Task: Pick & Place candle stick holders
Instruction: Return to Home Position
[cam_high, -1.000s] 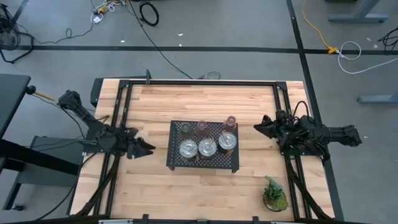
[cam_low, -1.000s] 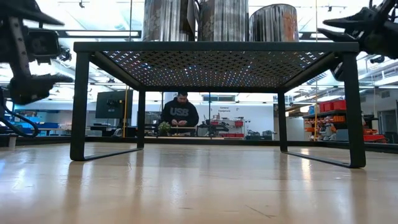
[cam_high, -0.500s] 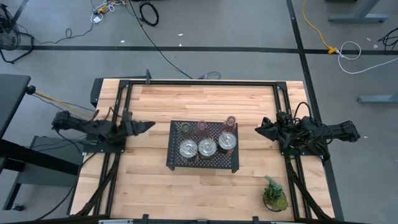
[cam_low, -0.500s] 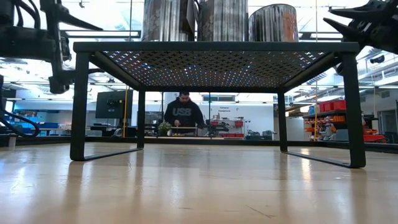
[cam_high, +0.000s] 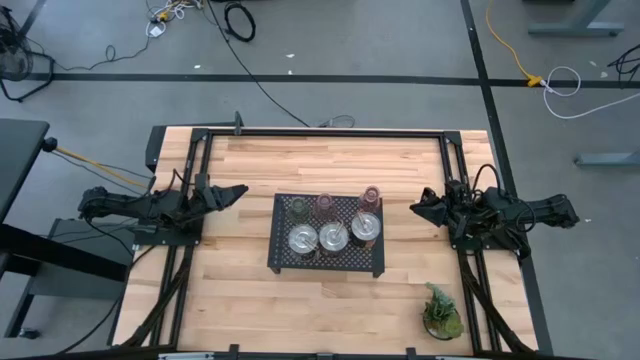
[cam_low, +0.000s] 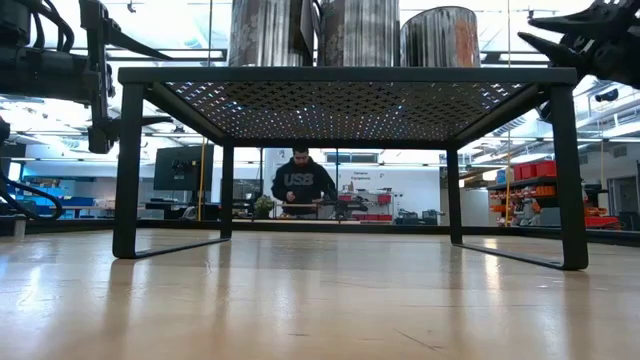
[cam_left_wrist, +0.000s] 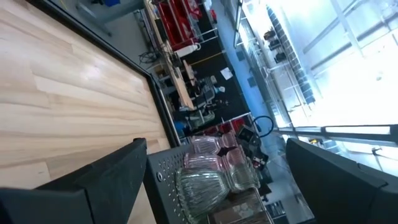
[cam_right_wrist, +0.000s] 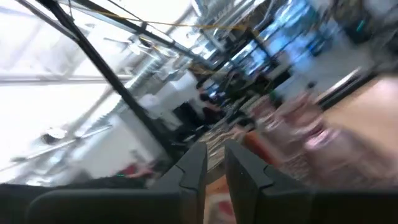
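Six holders (cam_high: 331, 225) stand on the tray (cam_high: 283, 262) mid-counter (cam_high: 300, 160). Left gripper (cam_high: 234, 191) hovers beside the tray, fingers wide. Right gripper (cam_high: 420, 207) hovers opposite, fingers narrow, holding nothing.

High view: even, diffuse light; light wooden table (cam_high: 250, 290) sharp, shadows faint. Low view: strong backlight from bright room behind; black perforated metal tray (cam_low: 340, 75) near silhouette; soft glare on near tabletop. Left wrist view: blown-out white area at one side. Right wrist view: heavy motion blur, overexposed patches.
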